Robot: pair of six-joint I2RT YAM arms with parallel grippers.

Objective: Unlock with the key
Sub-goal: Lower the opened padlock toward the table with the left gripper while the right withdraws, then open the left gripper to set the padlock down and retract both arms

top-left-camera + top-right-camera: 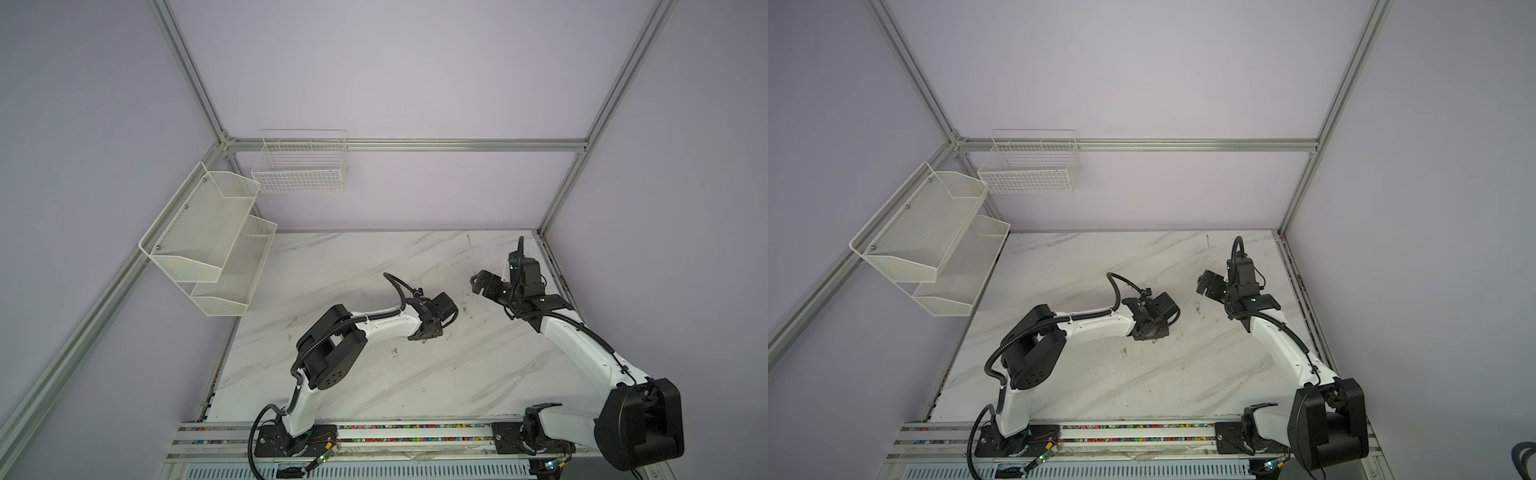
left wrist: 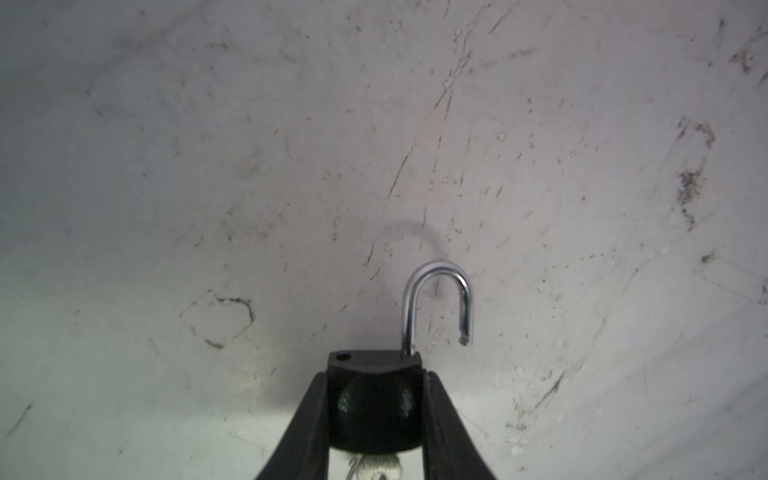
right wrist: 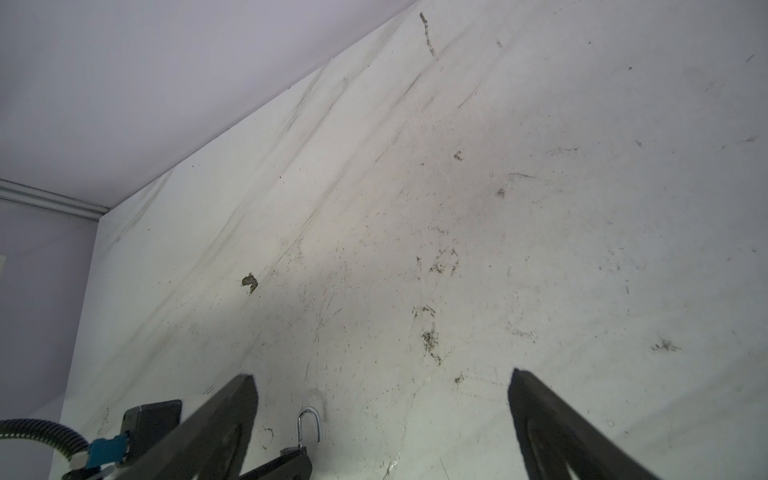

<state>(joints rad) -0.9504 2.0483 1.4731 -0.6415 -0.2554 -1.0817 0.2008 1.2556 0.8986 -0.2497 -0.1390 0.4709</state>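
Observation:
A black padlock (image 2: 374,399) is clamped between the fingers of my left gripper (image 2: 376,376), which is shut on its body just above the marble table (image 1: 374,386). Its silver shackle (image 2: 436,299) has sprung up, with one end free of the body and the empty hole showing beside it. A silver key (image 2: 376,467) sticks out of the lock's underside, mostly hidden between the fingers. The right wrist view also shows the raised shackle (image 3: 308,424). My right gripper (image 3: 380,376) is open, empty and apart from the lock. In both top views the left gripper (image 1: 426,334) (image 1: 1148,334) sits mid-table and the right gripper (image 1: 476,284) (image 1: 1202,284) lies to its right.
A white two-tier mesh rack (image 1: 208,249) hangs on the left wall. A white wire basket (image 1: 299,166) hangs on the back rail. Aluminium frame posts (image 1: 557,199) stand at the table's corners. The table top is scuffed and marked.

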